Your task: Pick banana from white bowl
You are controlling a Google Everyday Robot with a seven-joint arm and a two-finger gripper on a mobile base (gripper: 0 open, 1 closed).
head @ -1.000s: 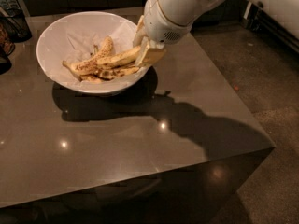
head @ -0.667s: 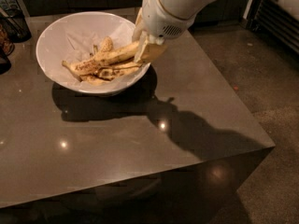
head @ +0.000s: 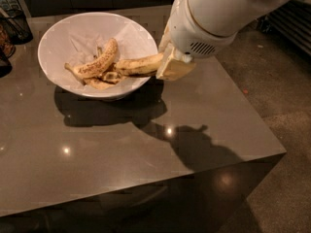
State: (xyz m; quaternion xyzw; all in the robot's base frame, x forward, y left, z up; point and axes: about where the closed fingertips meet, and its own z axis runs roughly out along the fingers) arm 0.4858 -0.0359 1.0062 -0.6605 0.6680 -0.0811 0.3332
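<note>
The white bowl [head: 53, 33], lined with crinkled white paper, stands at the back left of the dark table. The banana [head: 138, 64] is long and smooth yellow. It lies with its right end raised over the bowl's right rim. My gripper [head: 170, 67], with cream-coloured fingers, is at the bowl's right rim and is shut on that end of the banana. A shorter brown-speckled banana [head: 99, 62] and small stubby brownish bananas [head: 99, 83] lie in the bowl to the left. The white wrist housing [head: 204, 23] hides the base of the fingers.
A black wire basket [head: 17, 21] and a dark object [head: 5, 64] stand at the table's far left. The table's right edge [head: 252, 106] and front edge [head: 146, 188] drop to a speckled floor [head: 286, 81].
My gripper has drawn back to the right, from inside the bowl to its right rim. The long banana has come with it, and its end now sticks out over the rim.
</note>
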